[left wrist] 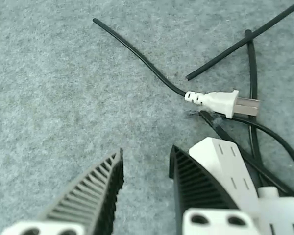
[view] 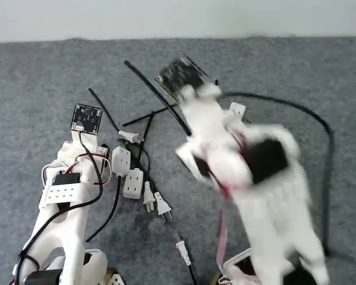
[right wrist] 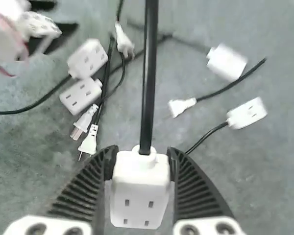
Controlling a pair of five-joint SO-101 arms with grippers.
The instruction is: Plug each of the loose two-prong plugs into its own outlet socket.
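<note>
My right gripper (right wrist: 140,152) is shut on a white outlet block (right wrist: 139,188) whose black cord (right wrist: 148,73) runs away from the fingers, held above the carpet. My left gripper (left wrist: 147,150) is open just over the carpet, with one finger (left wrist: 196,191) beside a white outlet (left wrist: 225,161). A white two-prong plug (left wrist: 220,102) lies a little beyond it. In the high view two outlets (view: 120,160) (view: 133,183) lie by the left arm (view: 65,190). Two plugs (view: 148,196) (view: 162,206) lie next to them, and another plug (view: 181,249) lies nearer the front.
The right arm (view: 249,172) stands over the middle of the grey carpet. Under it lie further outlets (right wrist: 226,62) (right wrist: 246,113) and a plug (right wrist: 181,106). Black cords (view: 151,89) cross between the arms, and one loops far right (view: 326,154).
</note>
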